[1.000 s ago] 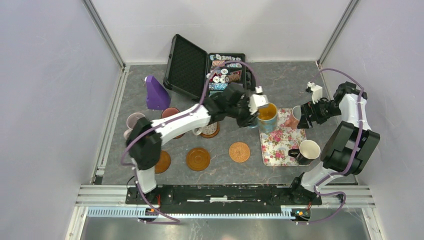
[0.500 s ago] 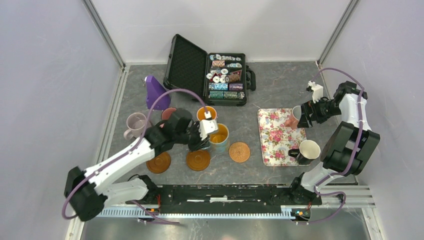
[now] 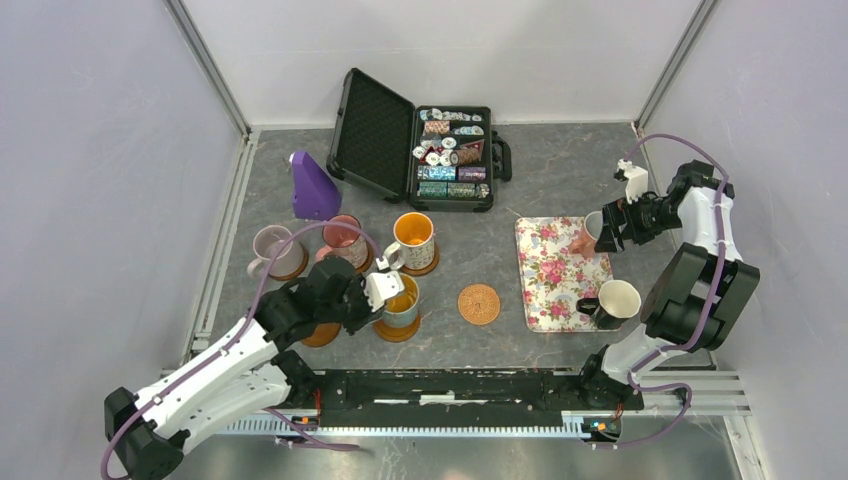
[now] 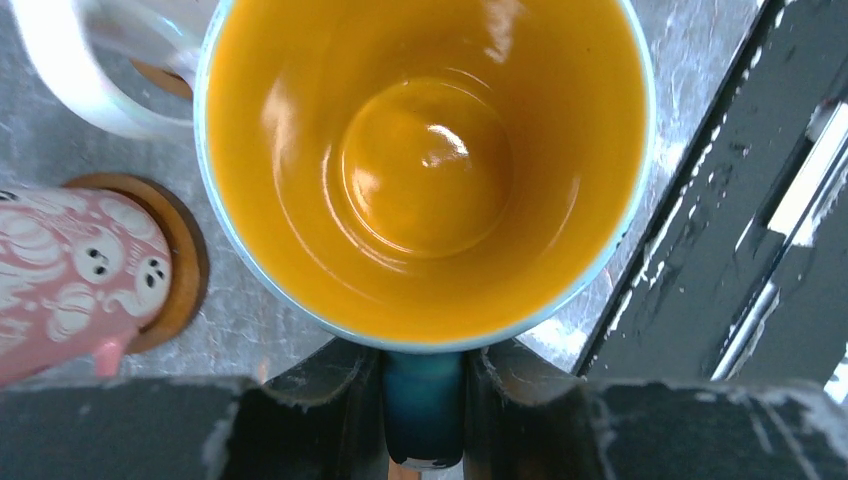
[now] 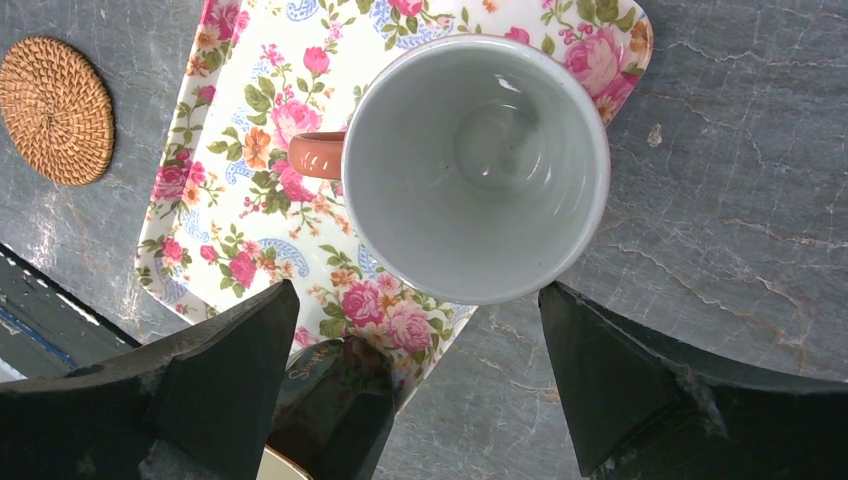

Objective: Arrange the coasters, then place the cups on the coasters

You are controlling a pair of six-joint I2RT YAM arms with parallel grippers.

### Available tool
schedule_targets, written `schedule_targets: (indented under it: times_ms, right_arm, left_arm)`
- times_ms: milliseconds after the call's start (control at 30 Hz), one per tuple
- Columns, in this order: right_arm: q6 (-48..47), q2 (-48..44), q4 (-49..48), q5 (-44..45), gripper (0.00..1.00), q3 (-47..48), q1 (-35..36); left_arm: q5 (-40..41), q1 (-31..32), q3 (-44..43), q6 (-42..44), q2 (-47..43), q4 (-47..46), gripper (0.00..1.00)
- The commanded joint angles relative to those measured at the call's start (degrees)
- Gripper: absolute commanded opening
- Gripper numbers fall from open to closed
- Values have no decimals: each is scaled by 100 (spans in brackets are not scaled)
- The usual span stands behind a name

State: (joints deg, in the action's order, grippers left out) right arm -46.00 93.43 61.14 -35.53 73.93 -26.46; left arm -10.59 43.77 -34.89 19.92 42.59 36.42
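At the front row of coasters, my left gripper [image 3: 384, 293] is clamping narrow on the dark handle of the blue mug [image 3: 402, 300] with the yellow inside. The mug is standing upright over the middle brown coaster [image 3: 397, 327]; I can't tell if the base is touching it.

Diff: a second ago I was holding this mug out at the left edge of the floral tray [image 3: 555, 272]. Half a second ago it was passing just left of the woven tan coaster [image 3: 478, 303]. Now the arm is folding back low and left.

Nothing else is moving. My right gripper [image 3: 603, 232] is still standing wide open, one finger on each side of the white-pink cup [image 5: 475, 165] at the tray's far right corner, not gripping it. Near right corner of the tray is carrying the black mug [image 3: 610, 302] with the cream inside. The woven tan coaster is lying bare between the blue mug and the tray.

Back row: lilac mug [image 3: 270, 248], pink ghost-print mug [image 3: 340, 238] and floral mug [image 3: 413, 238], each sitting on a brown coaster. One more brown coaster [image 3: 322, 333] is peeking out beside my left arm.

I'm working on a grey marbled tabletop [image 3: 560, 165]. An open black poker chip case [image 3: 415, 150] and a purple block [image 3: 313, 187] are sitting at the back. Plain white walls [image 3: 450, 50] are closing in three sides, and a black rail [image 3: 450, 385] is running along the near edge.
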Motion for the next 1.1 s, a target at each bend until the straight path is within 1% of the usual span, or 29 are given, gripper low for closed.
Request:
schedule_targets:
  times_ms: [0,233,600,633,700,733,767,933,1000,1067]
  right_arm:
    - [100,-96,-117,53,98,184,26]
    - [161,-93,-157,62,98,166,27]
    - [117,-36,-130,145,98,210,27]
    - [109,-19,-125,148,98,231,27]
    - [101,13,-124,145,98,271,27]
    - [100,26,-120,151,98,286,26]
    - [100,50,-114,144,98,313,27]
    - [49,130,-114,177,98,368,27]
    - [43,134,-121,181,98,369,22]
    - [38,150,-116,184,98,378,27]
  left_arm:
    - [50,-17,13,258,-142,-249,2]
    - [262,-20,139,76,143,-557,2]
    - [77,-20,275,-28,313,-852,2]
    - [80,-19,268,-11,319,-836,5]
    - [104,-18,226,52,350,-742,23]
    - [110,-17,184,115,363,-637,33]
    - [106,-17,139,169,372,-541,39]
    - [-217,-18,-161,617,321,131,58]
    - [-351,-17,-272,802,320,403,62]
    - [-314,-18,-371,956,334,645,67]
